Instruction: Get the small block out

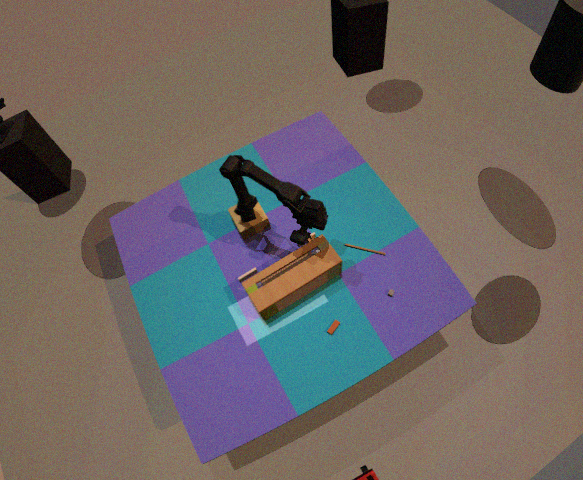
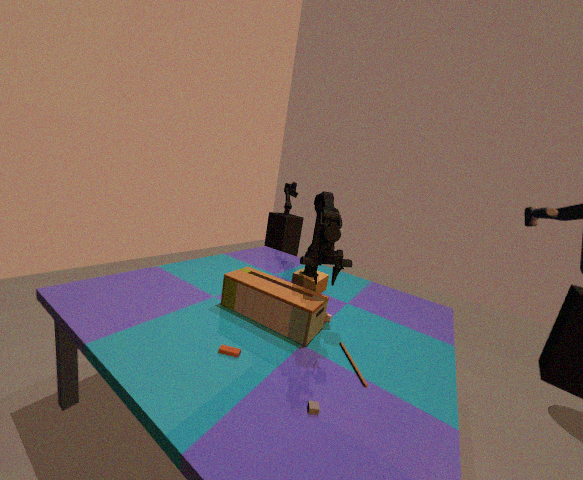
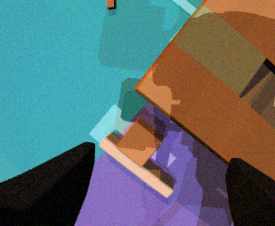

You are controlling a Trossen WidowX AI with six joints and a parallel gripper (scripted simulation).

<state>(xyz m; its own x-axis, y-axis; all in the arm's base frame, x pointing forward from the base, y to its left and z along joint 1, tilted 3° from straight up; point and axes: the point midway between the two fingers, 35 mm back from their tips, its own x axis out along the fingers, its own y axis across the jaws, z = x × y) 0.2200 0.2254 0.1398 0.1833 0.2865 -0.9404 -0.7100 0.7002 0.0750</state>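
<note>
The box (image 1: pixel 297 285) (image 2: pixel 276 291) (image 3: pixel 194 96) stands upright, with a long slot in its top and a clear front. A small orange-brown block (image 3: pixel 138 142) lies on the table just outside the box, between its back side and a low pale strip (image 3: pixel 137 168). In the wrist view a gap shows between block and box. My gripper (image 2: pixel 325 282) (image 3: pixel 163 161) is open and points down above the block and strip, with nothing between its fingers. The block lies left of the middle between the fingertips in the wrist view. The top view mostly hides the fingers.
A thin stick (image 1: pixel 364 249) (image 2: pixel 353 364) lies off the box's near end. A red-orange piece (image 1: pixel 333 327) (image 2: pixel 229 351) lies in front of the box, and a small grey cube (image 1: pixel 390 292) (image 2: pixel 313 407) farther off. Another pale strip (image 1: pixel 247 274) stands by the box's far end.
</note>
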